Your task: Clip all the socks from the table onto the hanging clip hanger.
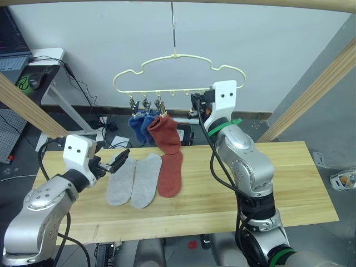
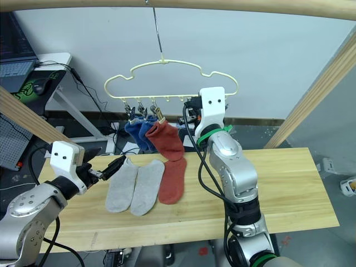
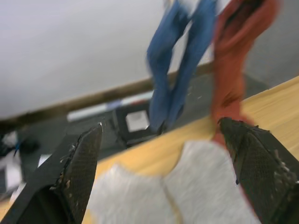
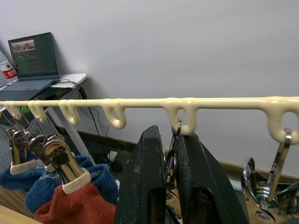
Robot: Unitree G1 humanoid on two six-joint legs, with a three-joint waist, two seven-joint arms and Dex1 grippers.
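Note:
The pale yellow clip hanger [image 1: 178, 72] hangs from a long hook above the table's [image 1: 300, 178] far edge. Two blue socks [image 1: 140, 125] and one red sock [image 1: 166, 133] hang from its left clips. On the table lie two light grey socks [image 1: 121, 181] [image 1: 146, 181] side by side, with a red sock [image 1: 171, 175] to their right. My left gripper [image 1: 123, 157] is open, well above the table near the left grey sock's cuff [image 3: 135, 200]. Up at the hanger, my right gripper [image 4: 169, 135] is shut on a silver clip [image 4: 172, 154] right of the hung socks.
A thick wooden rail [image 1: 222, 3] crosses the top, with slanted posts at the left [image 1: 28, 108] and right [image 1: 317, 94]. A white desk [image 1: 47, 55] with a laptop [image 4: 32, 58] stands at the back left. More clips [image 4: 280, 154] hang further along the hanger.

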